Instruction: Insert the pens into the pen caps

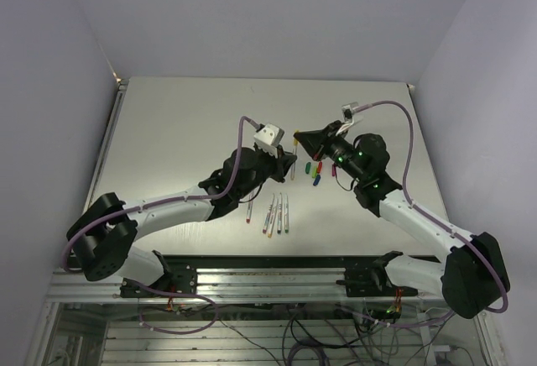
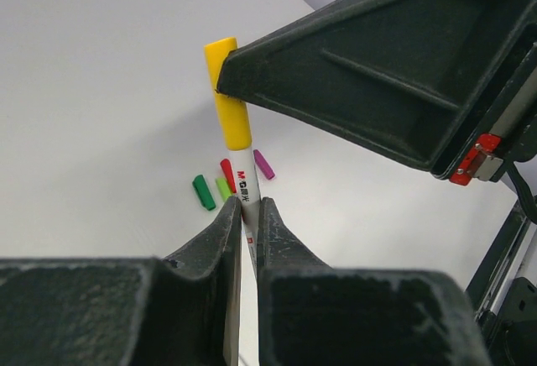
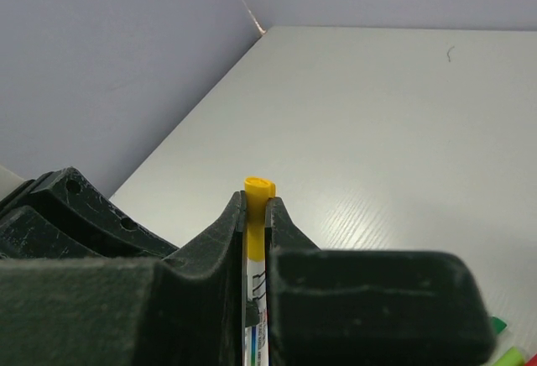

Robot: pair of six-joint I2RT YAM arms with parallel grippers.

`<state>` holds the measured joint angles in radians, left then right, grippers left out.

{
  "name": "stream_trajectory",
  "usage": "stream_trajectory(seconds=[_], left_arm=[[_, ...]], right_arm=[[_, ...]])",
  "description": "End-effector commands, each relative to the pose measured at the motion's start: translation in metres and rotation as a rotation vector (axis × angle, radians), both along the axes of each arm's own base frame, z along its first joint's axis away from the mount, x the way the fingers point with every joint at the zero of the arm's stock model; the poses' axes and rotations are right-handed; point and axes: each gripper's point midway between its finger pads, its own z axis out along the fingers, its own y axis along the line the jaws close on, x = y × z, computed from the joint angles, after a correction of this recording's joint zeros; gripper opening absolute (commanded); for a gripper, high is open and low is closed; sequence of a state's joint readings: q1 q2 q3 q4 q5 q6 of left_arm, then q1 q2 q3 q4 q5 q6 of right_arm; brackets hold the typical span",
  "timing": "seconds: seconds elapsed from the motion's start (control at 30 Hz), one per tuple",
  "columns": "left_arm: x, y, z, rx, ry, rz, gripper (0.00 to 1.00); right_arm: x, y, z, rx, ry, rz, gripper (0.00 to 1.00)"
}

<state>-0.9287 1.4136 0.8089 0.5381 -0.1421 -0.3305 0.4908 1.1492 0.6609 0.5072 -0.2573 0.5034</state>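
Note:
My left gripper point(image 2: 246, 204) is shut on the white body of a pen point(image 2: 243, 183) and holds it above the table. A yellow cap point(image 2: 226, 97) sits on the pen's top end. My right gripper point(image 3: 256, 202) is shut on that yellow cap point(image 3: 258, 191), with the pen body point(image 3: 256, 295) running down between its fingers. In the top view both grippers, left point(image 1: 288, 163) and right point(image 1: 299, 138), meet at mid-table on this pen point(image 1: 293, 166). Several more pens point(image 1: 273, 212) lie near the front. Loose caps point(image 1: 315, 170) lie to the right: dark green point(image 2: 203, 191), light green point(image 2: 221, 187), red point(image 2: 227, 171), magenta point(image 2: 263, 164).
The grey table point(image 1: 185, 131) has walls on the left, back and right. Purple cables point(image 1: 401, 122) loop over both arms. A metal rail point(image 1: 252, 278) runs along the near edge by the arm bases.

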Motion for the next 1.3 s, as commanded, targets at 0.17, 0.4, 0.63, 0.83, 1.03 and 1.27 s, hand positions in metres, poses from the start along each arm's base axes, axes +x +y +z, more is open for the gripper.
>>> stream_trajectory(seconds=[0.17, 0.4, 0.63, 0.83, 1.03, 1.27], left_arm=[[0.005, 0.014, 0.091, -0.2, -0.166, 0.057, 0.07], [0.003, 0.03, 0.024, -0.039, -0.029, 0.106, 0.07], [0.013, 0.06, -0.009, 0.056, 0.036, 0.251, 0.07], [0.045, 0.091, -0.043, 0.176, 0.147, 0.422, 0.07], [0.089, 0.128, -0.081, 0.273, 0.26, 0.522, 0.07], [0.122, 0.148, -0.127, 0.386, 0.377, 0.577, 0.07]], right_arm=[[-0.012, 0.013, -0.029, -0.065, 0.106, 0.059, 0.33], [0.01, 0.005, 0.029, 0.005, -0.042, -0.044, 0.55], [0.01, -0.012, 0.046, -0.013, -0.091, -0.122, 0.57], [0.001, -0.024, 0.033, -0.014, -0.049, -0.162, 0.56], [-0.002, -0.039, 0.006, -0.037, 0.033, -0.23, 0.56], [-0.002, -0.044, -0.007, -0.058, 0.078, -0.259, 0.56]])
